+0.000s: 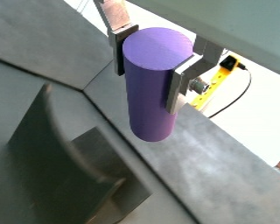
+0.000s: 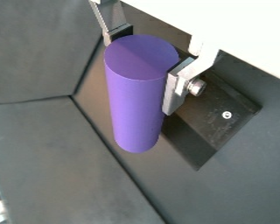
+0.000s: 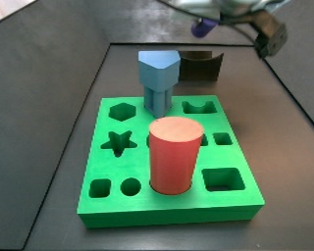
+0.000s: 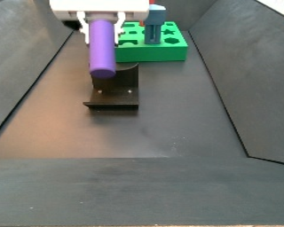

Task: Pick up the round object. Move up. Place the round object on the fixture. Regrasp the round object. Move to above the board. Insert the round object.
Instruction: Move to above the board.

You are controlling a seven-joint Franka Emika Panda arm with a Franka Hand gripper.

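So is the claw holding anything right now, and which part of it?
Yes. The claw is shut on the purple round object, its fingers clamping the upper sides near the top end, above the fixture.

round object [image 1: 152, 83]: we see plain purple, a paler lilac on its flat end, in both wrist views [image 2: 136, 92].
gripper [image 4: 100, 19]: we see a white body in a side view; its fingers [image 1: 185, 80] are silver plates with dark pads, closed on the round object above the fixture.
fixture [image 4: 114, 92]: we see dark brown, nearly black.
board [image 3: 167, 157]: we see bright green with darker green cut-outs.
red cylinder [image 3: 175, 155]: we see red with a salmon-pink top.
hexagonal peg [image 3: 159, 78]: we see light blue.
floor [image 4: 132, 133]: we see matte dark grey.
cable [image 1: 216, 83]: we see black, in a wrist view.
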